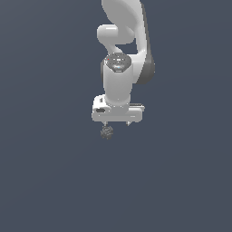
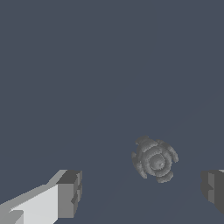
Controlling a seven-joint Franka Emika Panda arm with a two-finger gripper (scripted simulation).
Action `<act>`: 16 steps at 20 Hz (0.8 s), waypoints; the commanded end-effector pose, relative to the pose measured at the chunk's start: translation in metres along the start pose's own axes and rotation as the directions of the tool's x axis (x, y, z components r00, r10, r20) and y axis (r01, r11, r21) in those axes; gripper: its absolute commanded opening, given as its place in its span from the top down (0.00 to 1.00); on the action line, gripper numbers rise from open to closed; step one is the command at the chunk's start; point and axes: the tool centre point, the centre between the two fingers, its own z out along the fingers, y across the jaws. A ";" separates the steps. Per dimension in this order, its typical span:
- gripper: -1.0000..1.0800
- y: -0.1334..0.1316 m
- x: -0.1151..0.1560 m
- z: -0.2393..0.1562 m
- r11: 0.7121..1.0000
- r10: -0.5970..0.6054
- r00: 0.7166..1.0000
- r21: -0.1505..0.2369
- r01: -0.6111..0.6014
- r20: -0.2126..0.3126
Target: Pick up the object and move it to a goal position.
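The object [image 1: 106,132] is a tiny dark grey bumpy lump with lighter speckles on the plain dark blue-grey ground. My gripper [image 1: 117,123] hangs just above it, open and empty. In the exterior view the object sits right under the fingertip [image 1: 105,122] on the exterior view's left, apart from it. In the wrist view the object [image 2: 155,159] lies between the lines of the two fingers and nearer one of them, a little beyond the gripper [image 2: 142,192]. One grey finger pad [image 2: 70,192] and the other [image 2: 213,190] stand wide apart.
The white arm [image 1: 120,68] rises above the gripper bar [image 1: 118,112]. A plain dark blue-grey ground [image 1: 54,172] fills the view, with no other objects or edges visible.
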 end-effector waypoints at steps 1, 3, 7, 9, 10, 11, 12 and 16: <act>0.04 0.000 0.000 0.000 1.000 0.000 1.000 0.000 0.000 0.000; 0.04 0.001 0.000 -0.001 1.000 0.003 1.000 0.002 -0.003 -0.002; 0.04 0.006 0.003 -0.007 1.000 0.028 0.999 0.015 -0.027 -0.016; 0.04 0.010 0.004 -0.011 0.999 0.041 0.999 0.024 -0.040 -0.024; 0.04 0.011 0.005 -0.013 0.999 0.045 0.999 0.026 -0.044 -0.027; 0.04 0.011 0.005 -0.014 0.999 0.048 0.998 0.028 -0.047 -0.029; 0.04 0.011 0.006 -0.015 0.998 0.048 0.998 0.029 -0.047 -0.030; 0.04 0.012 0.005 -0.012 0.998 0.051 0.998 0.027 -0.050 -0.028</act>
